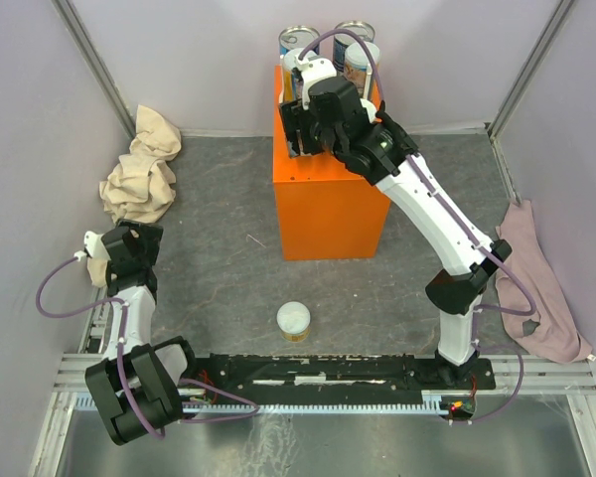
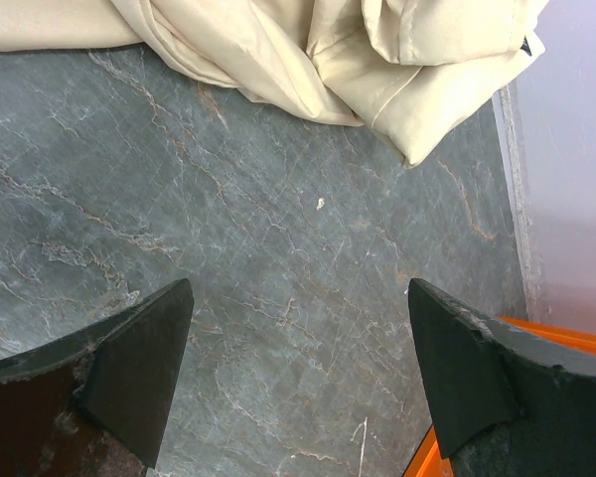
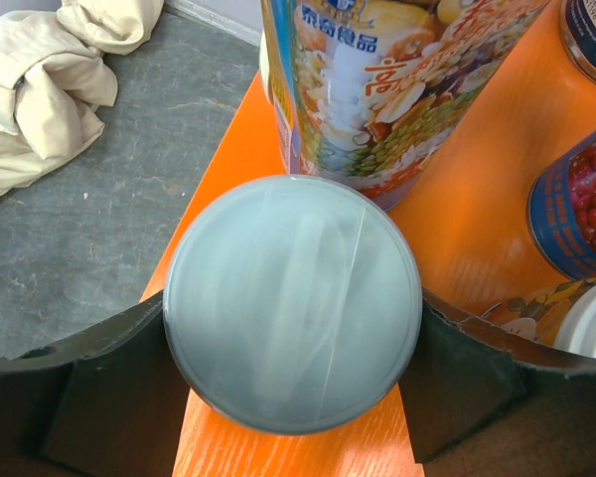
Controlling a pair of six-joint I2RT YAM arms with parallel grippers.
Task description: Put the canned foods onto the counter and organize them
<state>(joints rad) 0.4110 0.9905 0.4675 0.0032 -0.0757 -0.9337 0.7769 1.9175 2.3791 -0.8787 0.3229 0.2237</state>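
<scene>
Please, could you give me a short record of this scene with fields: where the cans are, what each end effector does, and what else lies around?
counter: orange box, several cans standing on top
loose can: white-lidded can upright on the table, in front of the counter, not on it
right end effector: closed on a pale-lidded can that stands near the counter's left edge
left end effector: open, over bare table, holds nothing
cloths: beige cloth at far left, pink cloth at right
</scene>
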